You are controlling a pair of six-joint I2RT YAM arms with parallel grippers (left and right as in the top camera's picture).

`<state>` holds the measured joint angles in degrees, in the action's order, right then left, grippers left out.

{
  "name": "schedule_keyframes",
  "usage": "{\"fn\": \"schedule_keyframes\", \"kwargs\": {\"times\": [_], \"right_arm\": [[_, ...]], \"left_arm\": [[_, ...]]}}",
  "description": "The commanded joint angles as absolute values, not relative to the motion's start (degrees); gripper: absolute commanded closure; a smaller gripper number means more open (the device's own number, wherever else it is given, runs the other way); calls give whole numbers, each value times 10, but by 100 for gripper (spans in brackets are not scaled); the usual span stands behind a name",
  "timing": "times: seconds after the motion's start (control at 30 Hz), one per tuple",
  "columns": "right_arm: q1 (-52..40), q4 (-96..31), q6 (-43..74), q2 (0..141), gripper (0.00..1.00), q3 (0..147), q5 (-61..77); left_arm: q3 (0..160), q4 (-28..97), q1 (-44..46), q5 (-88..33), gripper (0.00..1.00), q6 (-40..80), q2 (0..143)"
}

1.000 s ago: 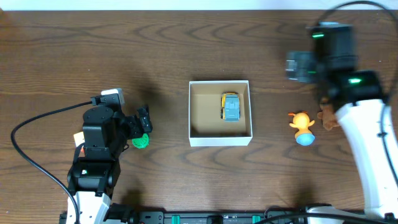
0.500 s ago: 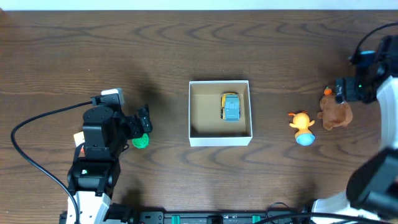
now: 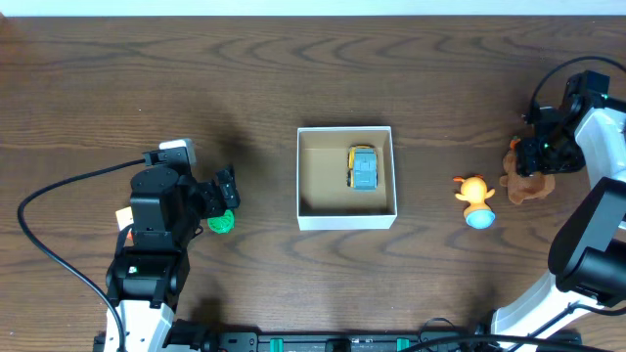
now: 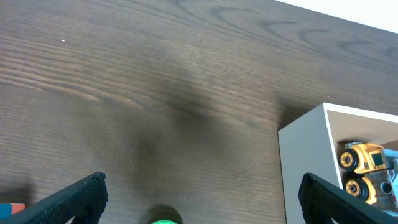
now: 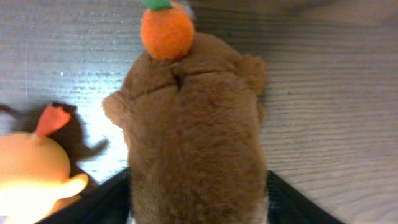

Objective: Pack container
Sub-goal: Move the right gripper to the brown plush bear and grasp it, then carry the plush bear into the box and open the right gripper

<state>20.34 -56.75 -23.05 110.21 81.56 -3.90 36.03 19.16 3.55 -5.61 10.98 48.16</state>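
Observation:
The container point(image 3: 305, 178) is a white square box with a tan inside, at the table's middle. A blue and yellow toy car point(image 3: 363, 167) lies in it. The left wrist view shows the box's wall point(image 4: 305, 168) and the car point(image 4: 364, 168). My left gripper point(image 3: 228, 191) is open above the table, with a green toy point(image 3: 222, 222) just beside it, at the bottom edge of the left wrist view point(image 4: 165, 219). My right gripper point(image 3: 536, 161) is closing on a brown plush toy point(image 3: 528, 184) with an orange ball on its head point(image 5: 193, 124); my fingers point(image 5: 199, 208) are at both its sides.
An orange duck-like toy point(image 3: 474, 198) with a blue base lies between the box and the plush, close to the plush's left point(image 5: 31, 174). The left arm's black cable point(image 3: 59, 196) loops over the table at the left.
My right arm moved a little to the right and came down over the brown plush, fingers now on both its sides. The left arm, box and other toys have not moved.

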Motion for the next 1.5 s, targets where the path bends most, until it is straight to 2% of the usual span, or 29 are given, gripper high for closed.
{"fn": "schedule_keyframes", "kwargs": {"times": [0.0, 0.17, 0.3, 0.43, 0.63, 0.77, 0.93, 1.1, 1.27, 1.47], "right_arm": [[201, -568, -232, 1102, 60, 815, -27], [201, -568, -214, 1102, 72, 815, -25], [196, -572, -204, 1099, 92, 816, -28], [177, -575, -182, 1077, 99, 825, -30], [105, -575, -126, 1002, 99, 864, -30], [19, -566, -64, 943, 99, 889, -30], [-101, -542, 79, 898, 99, 892, -29], [-230, -544, 217, 900, 99, 892, -27], [-331, -542, 259, 922, 99, 892, -59], [-408, -545, 327, 960, 99, 892, -74]], "left_arm": [[373, 192, 36, -54, 2, 117, 482], [373, 192, 36, -54, 2, 117, 482], [373, 192, 36, -54, 2, 117, 482], [373, 192, 36, -54, 2, 117, 482], [373, 192, 36, -54, 2, 117, 482], [373, 192, 36, -54, 2, 117, 482], [373, 192, 36, -54, 2, 117, 482], [373, 192, 36, -54, 2, 117, 482], [373, 192, 36, -54, 2, 117, 482], [373, 192, 36, -54, 2, 117, 482]]}}
